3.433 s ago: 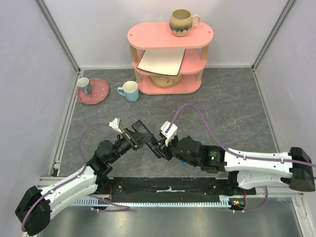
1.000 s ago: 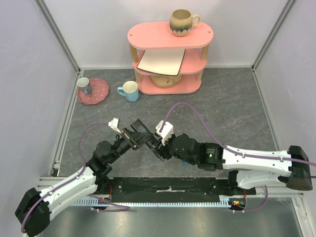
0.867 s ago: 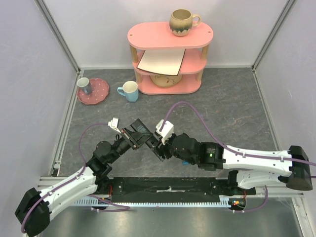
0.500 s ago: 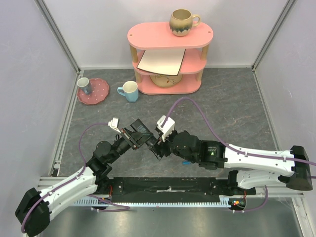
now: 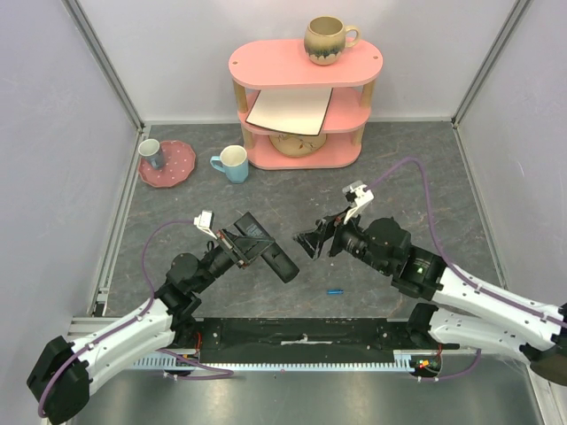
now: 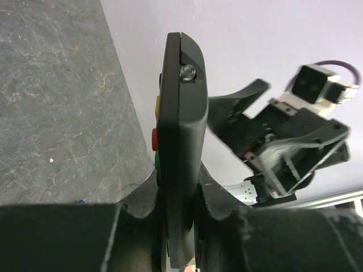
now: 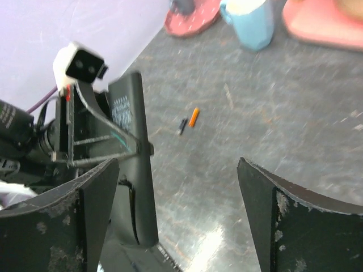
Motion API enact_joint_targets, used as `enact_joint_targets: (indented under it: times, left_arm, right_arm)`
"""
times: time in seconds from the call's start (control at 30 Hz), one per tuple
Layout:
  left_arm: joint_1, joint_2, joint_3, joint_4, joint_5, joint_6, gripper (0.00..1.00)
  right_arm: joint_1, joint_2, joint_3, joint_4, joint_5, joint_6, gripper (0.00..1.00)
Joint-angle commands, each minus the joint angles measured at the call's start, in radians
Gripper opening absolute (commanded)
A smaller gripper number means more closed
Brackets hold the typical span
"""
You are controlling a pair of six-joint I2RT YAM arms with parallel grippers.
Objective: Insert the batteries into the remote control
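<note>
My left gripper (image 5: 246, 245) is shut on the middle of the black remote control (image 5: 276, 259), holding it above the table and angled toward the right arm. The left wrist view shows the remote control (image 6: 178, 113) edge-on between the fingers (image 6: 218, 204), its coloured buttons facing left. My right gripper (image 5: 312, 241) stands open and empty, a short way right of the remote's end. A blue battery (image 5: 334, 290) lies on the table near the front edge. In the right wrist view a red-orange battery (image 7: 194, 117) lies on the table beyond the remote, a small dark cylinder (image 7: 182, 126) beside it.
A pink three-tier shelf (image 5: 301, 106) stands at the back, with a mug (image 5: 328, 40) on top and a white board and a bowl on its lower tiers. Left of it are a light-blue cup (image 5: 232, 163) and a pink plate (image 5: 168, 165) holding a small cup. Enclosure walls close in both sides.
My right gripper has drawn back to the right, away from the remote's end, and opened wide. The blue battery now shows on the table near the front. The left arm has held still.
</note>
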Motion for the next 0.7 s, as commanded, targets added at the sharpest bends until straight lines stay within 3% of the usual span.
enact_joint_targets:
  times: [0.0, 0.23, 0.67]
  left_arm:
    - [-0.002, 0.007, 0.020, 0.100, 0.032, -0.026, 0.02]
    - [-0.002, 0.026, 0.026, 0.128, 0.049, -0.020, 0.02]
    - [-0.002, 0.040, 0.032, 0.137, 0.055, -0.015, 0.02]
  right_arm:
    - [-0.053, 0.002, -0.138, 0.181, -0.243, 0.196, 0.94]
    - [-0.154, 0.076, -0.300, 0.588, -0.465, 0.463, 0.94]
    - [-0.157, 0.183, -0.299, 0.711, -0.619, 0.506, 0.92]
